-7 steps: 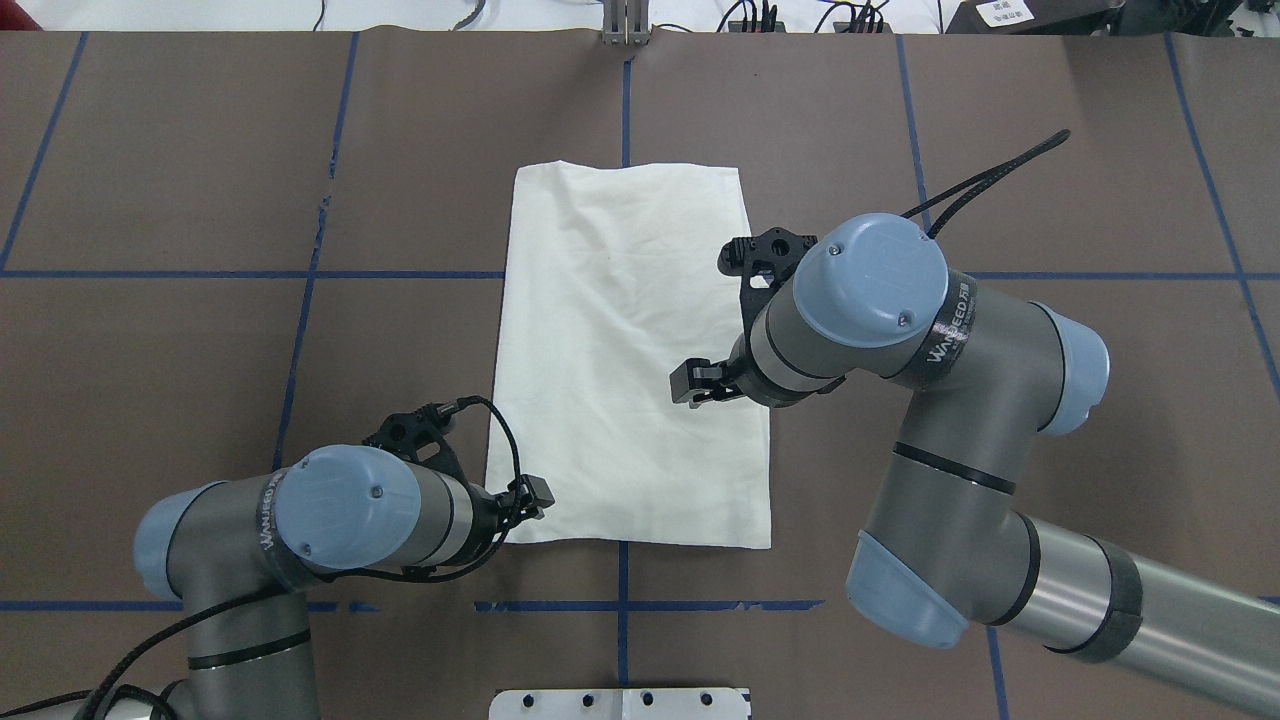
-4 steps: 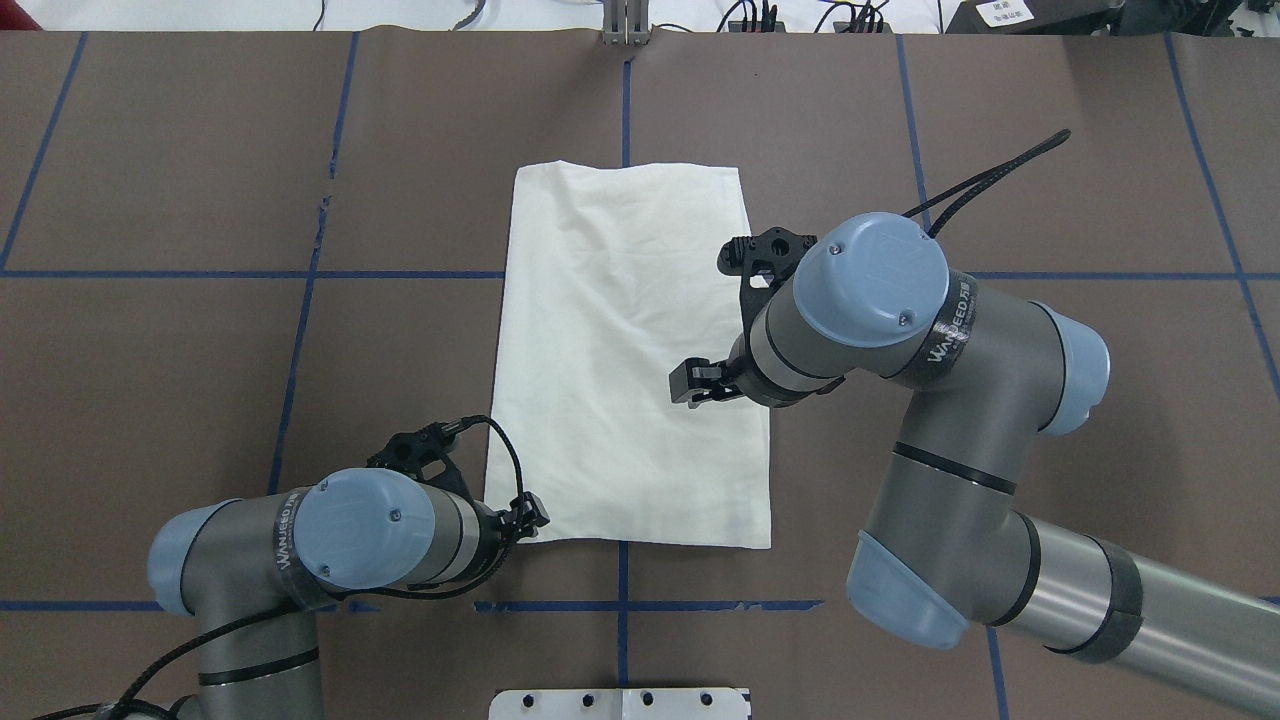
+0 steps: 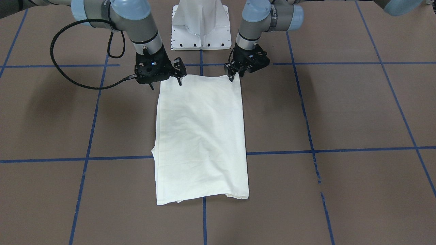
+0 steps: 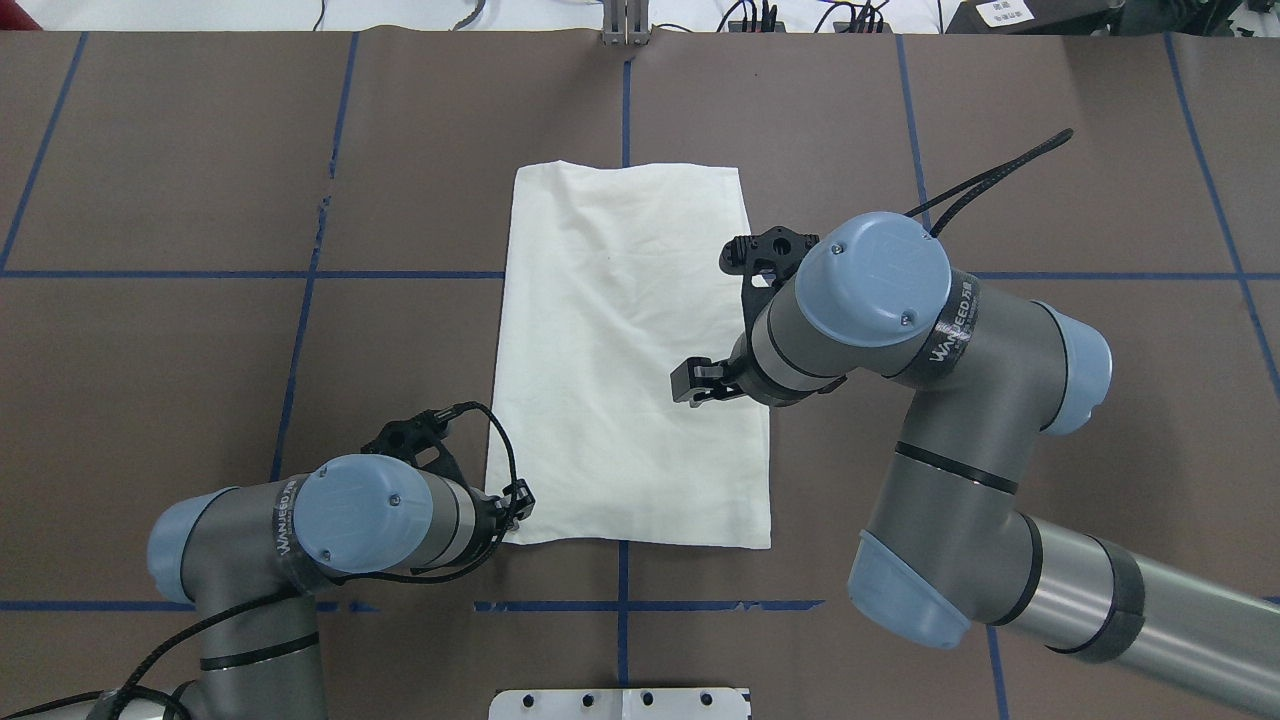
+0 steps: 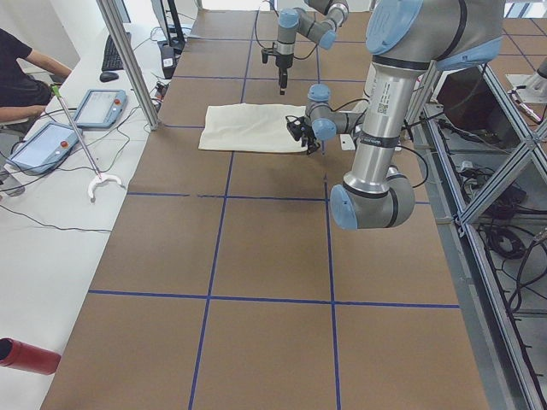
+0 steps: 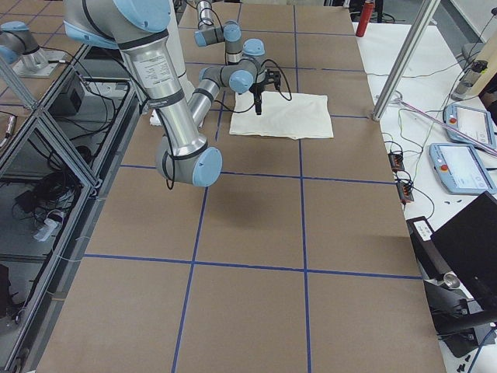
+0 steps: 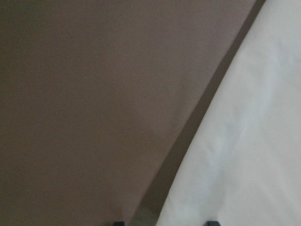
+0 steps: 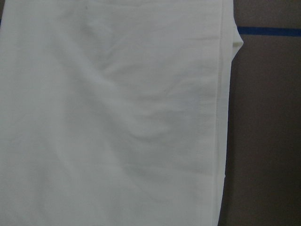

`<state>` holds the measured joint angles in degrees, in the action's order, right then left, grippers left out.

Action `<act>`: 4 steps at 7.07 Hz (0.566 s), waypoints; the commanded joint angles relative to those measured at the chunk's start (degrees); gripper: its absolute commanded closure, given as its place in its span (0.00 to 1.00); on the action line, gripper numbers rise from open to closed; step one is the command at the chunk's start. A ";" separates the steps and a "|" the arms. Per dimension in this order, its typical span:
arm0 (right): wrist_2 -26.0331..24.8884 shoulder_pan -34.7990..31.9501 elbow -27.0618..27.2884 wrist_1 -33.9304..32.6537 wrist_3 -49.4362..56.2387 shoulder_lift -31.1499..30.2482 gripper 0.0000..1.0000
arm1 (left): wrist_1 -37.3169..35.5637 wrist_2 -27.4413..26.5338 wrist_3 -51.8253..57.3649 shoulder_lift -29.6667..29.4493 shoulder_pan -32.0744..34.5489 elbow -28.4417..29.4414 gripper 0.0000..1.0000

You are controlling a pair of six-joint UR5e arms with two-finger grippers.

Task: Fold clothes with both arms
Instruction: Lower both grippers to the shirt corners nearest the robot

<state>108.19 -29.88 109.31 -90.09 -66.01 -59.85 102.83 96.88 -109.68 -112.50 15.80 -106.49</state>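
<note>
The shirt lies flat on the brown surface, folded into a long, narrow rectangle. Its long axis runs away from the robot, along the middle blue line. One short end is toward the robot's base and the other toward the far side. The near end is a little wider than the far one. Only plain cream cloth shows on top, so I cannot tell which end is the collar. At the far end the layers do not match exactly, and a lower layer comes out a little at one corner.

The left gripper is low at the near left corner of the shirt. In the left wrist view its fingertips stand apart, and the edge of the shirt passes between them. The jaws are parted and do not clamp the cloth.

The right gripper hangs above the right side of the shirt's near half. Its fingers are spread wide and point down, and they do not touch the cloth. The right wrist view looks down on the cream cloth, with a stitched hem along one edge.
</note>
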 commanded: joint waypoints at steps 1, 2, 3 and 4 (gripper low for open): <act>0.00 0.00 0.03 0.00 0.00 -0.26 0.00 | 0.00 0.07 0.25 0.09 0.02 -0.20 1.00; -0.09 0.00 0.03 0.00 -0.52 -0.44 0.00 | 0.00 0.33 0.87 0.09 0.02 -0.73 1.00; -0.26 1.21 0.20 0.09 -6.01 -0.87 0.00 | 0.00 0.59 1.05 0.09 -0.06 -1.86 1.00; -0.53 3.49 0.29 0.18 -14.24 -1.40 0.00 | -0.35 0.68 1.05 0.00 -0.24 -2.83 1.00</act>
<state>107.94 -28.56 109.47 -90.01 -72.02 -60.68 102.75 97.38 -108.77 -112.43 15.72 -108.16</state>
